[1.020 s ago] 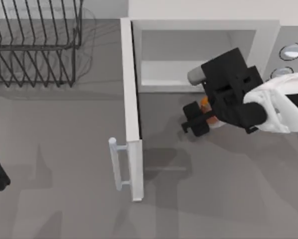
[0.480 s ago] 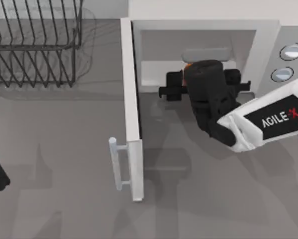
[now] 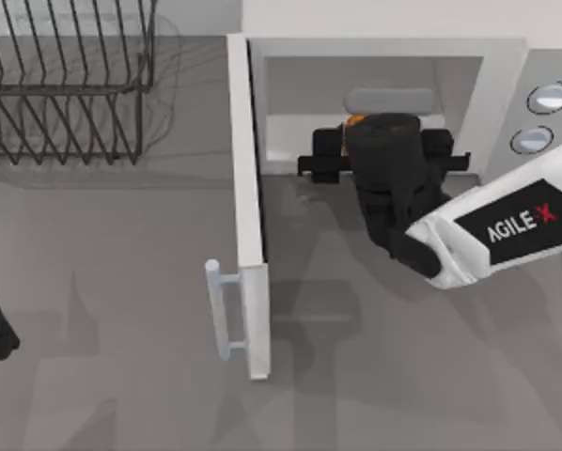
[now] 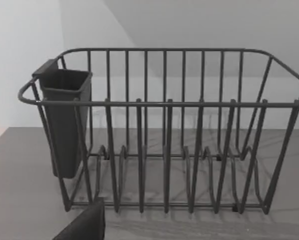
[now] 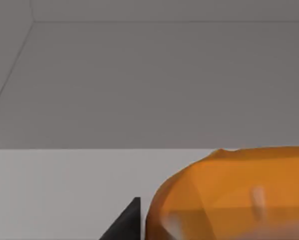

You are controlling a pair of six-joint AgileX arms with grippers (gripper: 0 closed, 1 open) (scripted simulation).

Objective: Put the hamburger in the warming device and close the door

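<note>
From above, my right gripper point(image 3: 384, 141) reaches into the microwave point(image 3: 384, 23) mouth, door point(image 3: 248, 207) swung open; the hamburger point(image 3: 352, 120) barely peeks out. My wrist view shows it close, seemingly gripped, though I cannot tell for certain.

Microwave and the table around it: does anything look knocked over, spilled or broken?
Nothing stands out. The microwave sits upright with its door swung wide open, and the right gripper holds the hamburger at the cavity's mouth. The dish rack stands level. The left arm is parked at the table's left edge.
</note>
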